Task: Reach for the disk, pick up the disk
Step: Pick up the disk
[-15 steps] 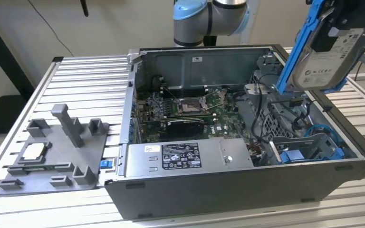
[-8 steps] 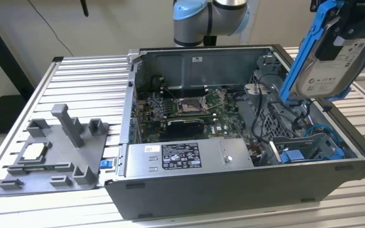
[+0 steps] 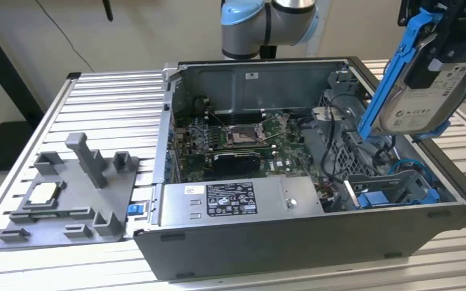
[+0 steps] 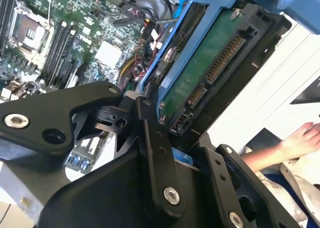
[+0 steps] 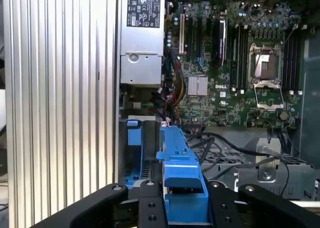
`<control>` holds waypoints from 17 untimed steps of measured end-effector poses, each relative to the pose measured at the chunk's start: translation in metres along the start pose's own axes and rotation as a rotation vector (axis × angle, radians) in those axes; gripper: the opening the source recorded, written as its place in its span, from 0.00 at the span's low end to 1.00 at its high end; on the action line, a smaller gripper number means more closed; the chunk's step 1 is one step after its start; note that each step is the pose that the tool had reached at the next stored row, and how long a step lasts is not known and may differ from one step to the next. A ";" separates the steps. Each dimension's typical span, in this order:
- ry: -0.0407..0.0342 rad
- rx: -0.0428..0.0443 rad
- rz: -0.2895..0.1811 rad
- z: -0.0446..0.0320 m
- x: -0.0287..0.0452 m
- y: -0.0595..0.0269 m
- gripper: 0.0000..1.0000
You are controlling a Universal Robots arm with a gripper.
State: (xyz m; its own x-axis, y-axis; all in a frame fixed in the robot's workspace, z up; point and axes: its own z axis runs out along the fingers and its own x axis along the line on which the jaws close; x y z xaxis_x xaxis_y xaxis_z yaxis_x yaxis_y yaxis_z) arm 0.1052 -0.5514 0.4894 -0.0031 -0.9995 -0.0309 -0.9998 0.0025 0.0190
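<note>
The disk [image 3: 423,91], silver-grey with a white label and a blue frame, hangs tilted in the air above the open case's corner on the exterior view's right. My gripper [image 3: 437,50] is shut on its upper end. In the second wrist view the disk [image 4: 210,62] shows its green circuit side and connectors, with black fingers [image 4: 152,138] clamped against the blue frame. In the first wrist view the disk's blue frame [image 5: 180,173] sits squeezed between the two black fingers [image 5: 150,208].
The open computer case [image 3: 298,236] holds a motherboard [image 3: 245,136], a grey power-supply box [image 3: 233,200] and a drive cage [image 3: 387,191] with blue frames below the disk. A grey fixture [image 3: 71,194] with a small chip lies on the slatted table [image 3: 111,103]. A person's hand [image 4: 300,138] is nearby.
</note>
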 end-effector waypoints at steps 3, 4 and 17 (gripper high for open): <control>0.0000 0.0000 0.000 0.0030 0.0037 0.0000 0.00; 0.0001 0.0000 0.000 0.0040 0.0050 -0.0001 0.00; 0.0000 0.0000 0.000 0.0211 0.0275 -0.0005 0.00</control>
State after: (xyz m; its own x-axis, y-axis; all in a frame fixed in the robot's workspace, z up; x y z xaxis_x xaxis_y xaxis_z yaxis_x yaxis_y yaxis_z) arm 0.1052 -0.5783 0.4675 -0.0030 -0.9995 -0.0309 -0.9998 0.0024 0.0190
